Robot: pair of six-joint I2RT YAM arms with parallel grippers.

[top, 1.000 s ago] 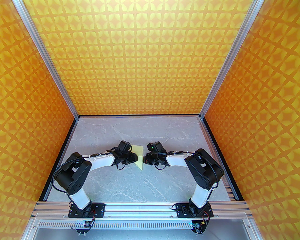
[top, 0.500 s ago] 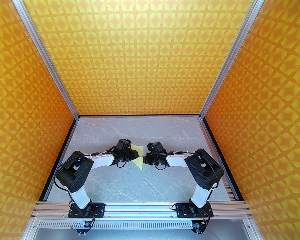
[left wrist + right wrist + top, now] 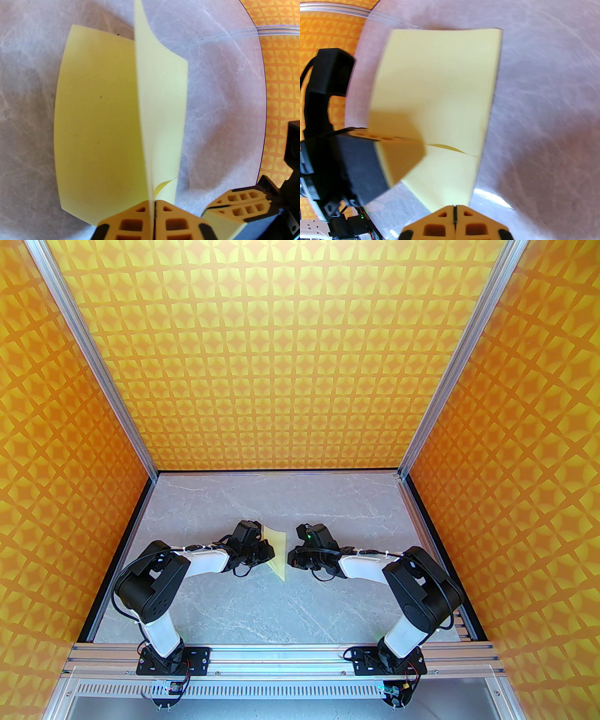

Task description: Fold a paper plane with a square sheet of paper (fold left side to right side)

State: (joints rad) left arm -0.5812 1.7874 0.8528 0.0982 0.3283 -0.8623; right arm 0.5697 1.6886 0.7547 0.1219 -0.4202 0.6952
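One square sheet of paper lies mid-frame in the overhead view on the grey table, between two grippers. The left gripper has its fingers pressed together on the sheet's left edge and holds that flap upright over the flat half, so the left-to-right fold looks about half made. The right gripper, fingers closed on nothing, sits just beside the right edge; next, I judge, the flap wants carrying over and laying edge to edge before creasing

Robotics lab test cell: aluminium-profile frame, orange patterned wall panels on 3 sides, marble-look tabletop, 2 arms bolted to front rail.
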